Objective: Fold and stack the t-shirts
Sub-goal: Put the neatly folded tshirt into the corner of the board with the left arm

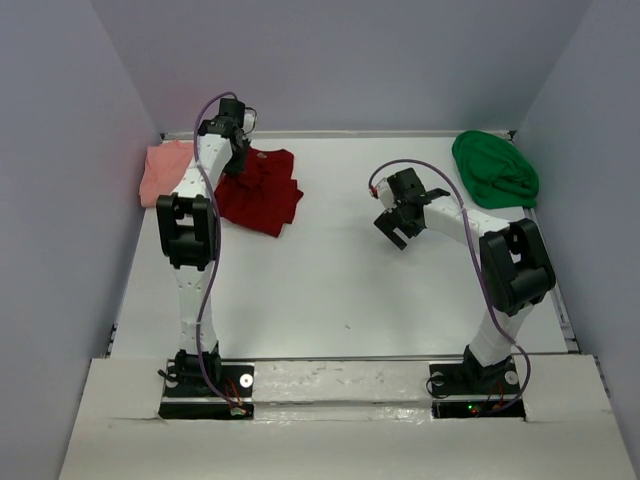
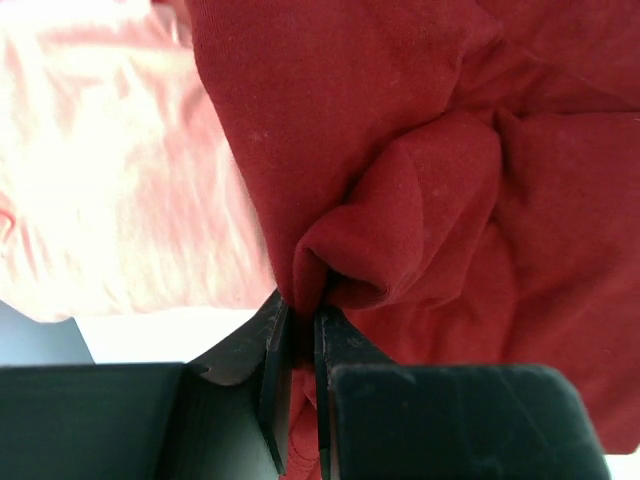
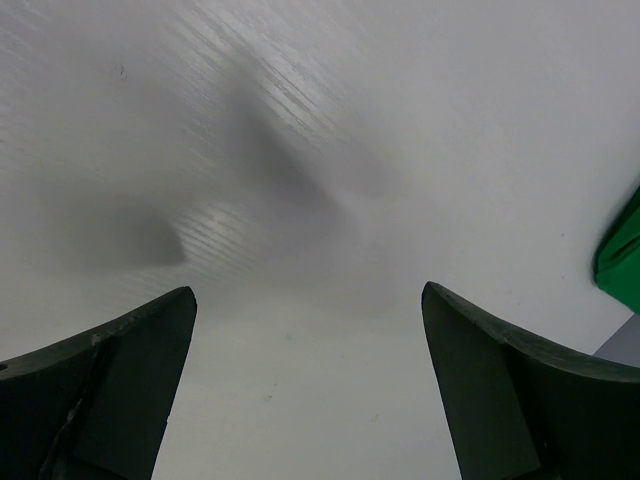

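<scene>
A crumpled dark red t-shirt [image 1: 260, 190] lies at the back left of the table, partly over a salmon-pink t-shirt [image 1: 165, 172] beside the left wall. My left gripper [image 1: 238, 152] is shut on a fold of the dark red t-shirt [image 2: 400, 200]; the cloth is pinched between its narrow jaws at the left gripper [image 2: 300, 315], with the salmon-pink t-shirt [image 2: 110, 180] to the left. A bright green t-shirt [image 1: 495, 170] is bunched in the back right corner. My right gripper [image 1: 412, 212] hovers open over bare table, left of the green t-shirt [image 3: 620, 255], holding nothing; in its wrist view the right gripper [image 3: 310, 295] has wide-spread fingers.
Grey walls enclose the white table [image 1: 350, 280] on the left, back and right. Both arm bases [image 1: 205, 385] sit on a white ledge at the near edge.
</scene>
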### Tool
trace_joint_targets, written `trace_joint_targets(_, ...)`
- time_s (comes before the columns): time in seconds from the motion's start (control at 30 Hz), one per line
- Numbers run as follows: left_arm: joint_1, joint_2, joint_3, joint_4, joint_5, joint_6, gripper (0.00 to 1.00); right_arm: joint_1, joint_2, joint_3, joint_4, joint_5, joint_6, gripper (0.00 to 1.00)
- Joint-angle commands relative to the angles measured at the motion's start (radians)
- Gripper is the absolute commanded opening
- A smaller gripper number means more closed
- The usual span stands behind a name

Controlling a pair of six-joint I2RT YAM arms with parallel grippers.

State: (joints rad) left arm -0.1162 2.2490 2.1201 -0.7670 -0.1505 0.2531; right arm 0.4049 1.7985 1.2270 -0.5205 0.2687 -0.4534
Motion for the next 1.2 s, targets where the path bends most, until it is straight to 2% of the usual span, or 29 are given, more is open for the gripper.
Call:
trace_joint_targets(0.0,-0.017,0.006,0.098,-0.031,-0.001,0.038,0.00,-0.003,-0.001,-0.009,0.030,-0.002,0.013,1.00)
trace_joint_targets(0.7,0.032,-0.042,0.147,-0.086,-0.038,0.078,0.00,-0.003,0.068,-0.003,0.014,0.014,0.018,1.00)
trace_joint_targets(0.93,0.067,-0.097,0.116,-0.057,-0.040,0.087,0.00,-0.003,0.078,0.002,0.004,0.012,0.016,1.00)
trace_joint_targets(1.17,0.108,-0.083,0.201,-0.081,-0.035,0.100,0.00,-0.003,0.088,0.005,-0.006,0.006,0.019,1.00)
